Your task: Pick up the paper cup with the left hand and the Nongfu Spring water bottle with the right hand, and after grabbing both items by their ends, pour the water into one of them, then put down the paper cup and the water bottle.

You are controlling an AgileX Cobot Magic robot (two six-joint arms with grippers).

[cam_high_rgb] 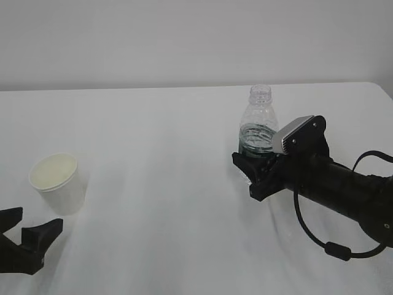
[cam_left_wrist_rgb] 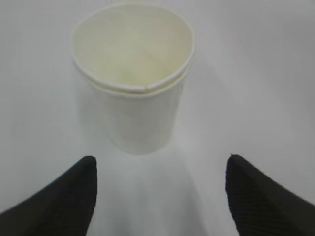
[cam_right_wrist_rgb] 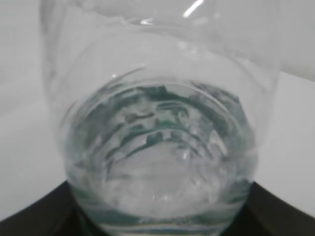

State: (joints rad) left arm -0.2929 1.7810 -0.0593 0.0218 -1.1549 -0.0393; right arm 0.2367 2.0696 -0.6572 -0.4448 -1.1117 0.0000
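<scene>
Nearest the exterior camera, at the bottom left corner, sat the left hand (cam_high_rgb: 27,236), a black two-fingered gripper on a black robot arm, its fingers spread wide with nothing between them and nothing touching them. Largest of all was the white table (cam_high_rgb: 166,184), which filled the scene up to a pale wall behind. On the right of that table lay the right hand (cam_high_rgb: 256,169), a black robot arm with a silver-grey plate on its wrist and a looping black cable; its jaws stood part-way apart around the lower body of the Nongfu Spring water bottle (cam_high_rgb: 258,126), a small clear ribbed plastic bottle with a capless threaded neck. That bottle stood upright on the table, and whether the fingers pressed it firmly or only flanked it could not be told. The right wrist view showed the bottle (cam_right_wrist_rgb: 157,123) filling the frame, with the water (cam_right_wrist_rgb: 160,162), a clear colourless liquid, in its lower part. Smaller still, the paper cup (cam_high_rgb: 58,182), white, tapered, rolled at the rim and cream-yellow inside, stood upright near the left hand. From the left wrist, the cup (cam_left_wrist_rgb: 133,93) stood just ahead of the two black fingertips (cam_left_wrist_rgb: 64,196), apart from both.
</scene>
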